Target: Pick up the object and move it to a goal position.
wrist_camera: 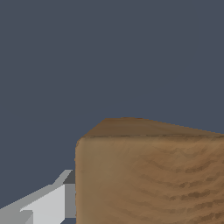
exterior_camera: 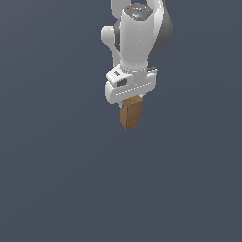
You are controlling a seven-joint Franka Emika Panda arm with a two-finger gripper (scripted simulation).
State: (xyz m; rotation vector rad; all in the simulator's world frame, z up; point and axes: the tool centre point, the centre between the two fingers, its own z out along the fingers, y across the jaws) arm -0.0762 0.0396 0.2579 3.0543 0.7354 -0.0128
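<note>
In the wrist view, the block (wrist_camera: 151, 175) fills the nearest part of the picture, its grained wooden face close to the lens and one narrow face foreshortened beyond it. One grey-white finger (wrist_camera: 52, 199) is seen at the block's side, its inner edge meeting the wood with no gap visible; the opposite finger is hidden behind the block. In the exterior view, the gripper (exterior_camera: 131, 100) is carried at the end of the white arm (exterior_camera: 136, 42), and the block (exterior_camera: 131, 113) hangs directly beneath it, with its upper end lost between the jaws and the rest protruding downward. The gripper is therefore judged to be pinching the block, although only one contact is actually shown. The block's long axis is seen to run in line with the gripper's approach axis, tilted slightly off vertical in the exterior view, and the block is narrower than the gripper body above it. No bench, table or other carrying surface can be made out: only a uniform dark grey background is rendered behind the arm, so no edge or corner is available for reference. No goal marker is visible in either view, so the direction of the goal cannot be told.
</note>
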